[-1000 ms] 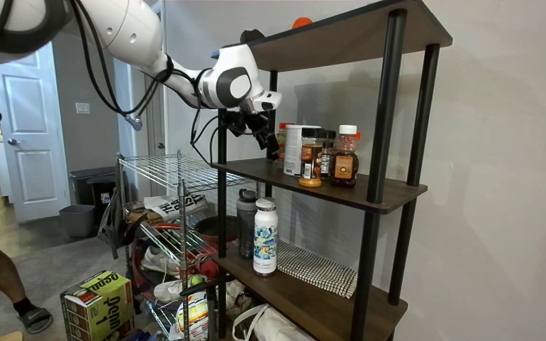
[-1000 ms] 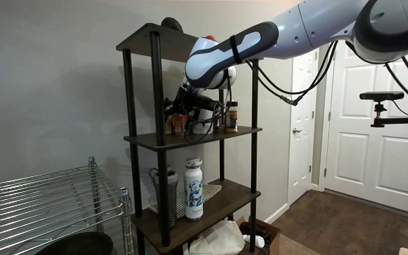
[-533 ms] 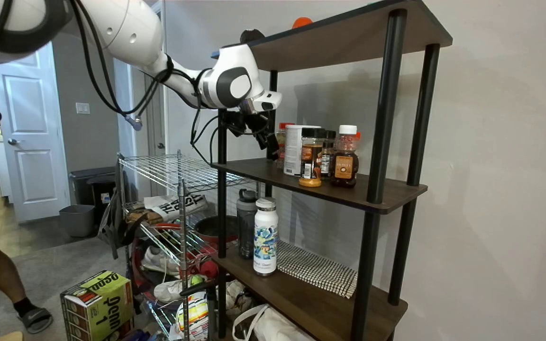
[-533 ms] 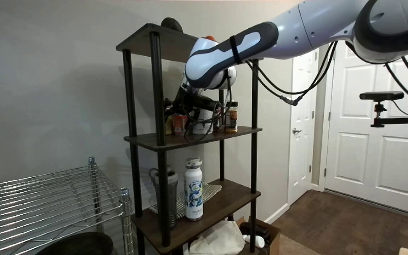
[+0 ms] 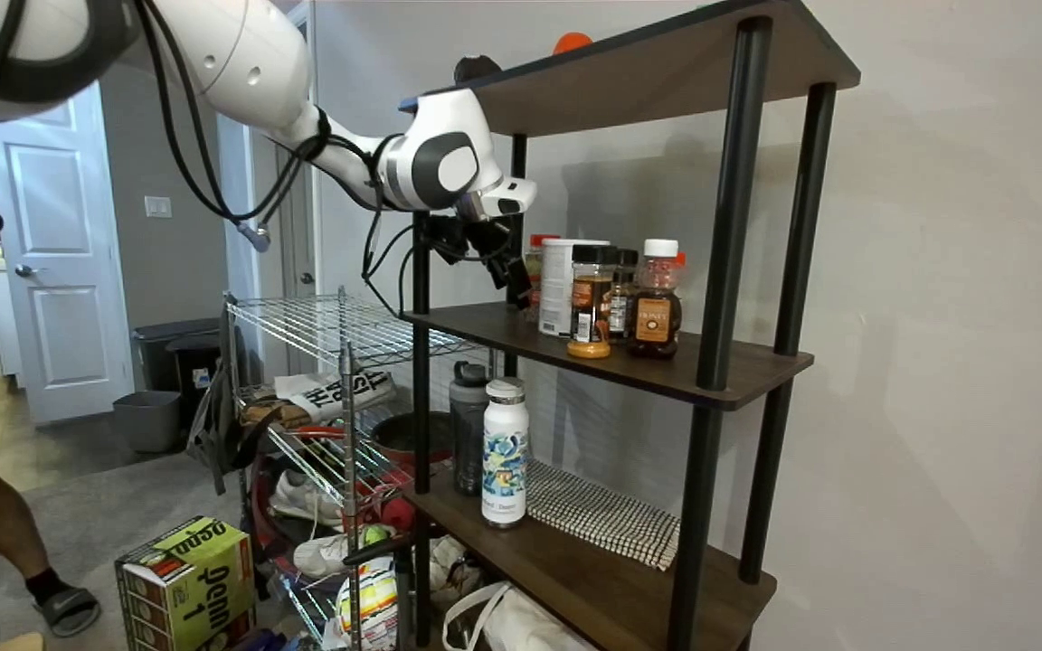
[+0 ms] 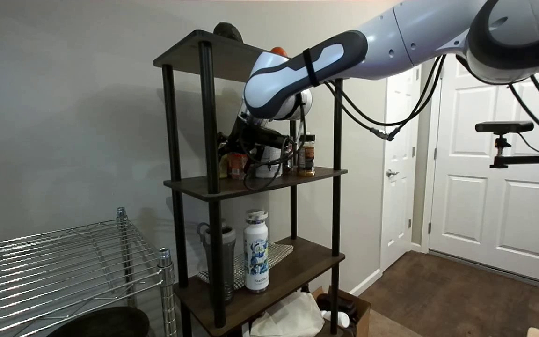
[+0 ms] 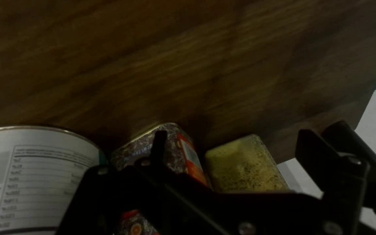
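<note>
my hand [image 7: 233,138] hangs wide-spread over the wooden shelf [image 7: 181,65], yellow jar [image 7: 245,166] at the wrist view's four o'clock; white door [image 6: 491,210] at three in an exterior view.

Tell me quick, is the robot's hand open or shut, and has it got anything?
Hand: open, nothing gripped; in the wrist view its fingers stand wide apart, with the yellow jar showing between them.
</note>
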You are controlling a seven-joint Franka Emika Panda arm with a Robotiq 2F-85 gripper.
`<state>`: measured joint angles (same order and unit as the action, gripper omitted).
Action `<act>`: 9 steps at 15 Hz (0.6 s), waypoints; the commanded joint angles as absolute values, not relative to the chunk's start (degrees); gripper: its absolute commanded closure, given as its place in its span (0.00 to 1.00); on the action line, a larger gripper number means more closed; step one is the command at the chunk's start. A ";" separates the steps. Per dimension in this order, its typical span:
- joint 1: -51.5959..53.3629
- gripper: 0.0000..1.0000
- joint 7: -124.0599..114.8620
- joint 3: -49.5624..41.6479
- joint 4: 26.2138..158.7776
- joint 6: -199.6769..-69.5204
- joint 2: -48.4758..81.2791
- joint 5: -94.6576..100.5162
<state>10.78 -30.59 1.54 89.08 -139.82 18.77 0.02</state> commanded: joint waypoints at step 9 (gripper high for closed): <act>10.59 0.00 -30.57 1.31 93.55 -145.21 15.74 -0.94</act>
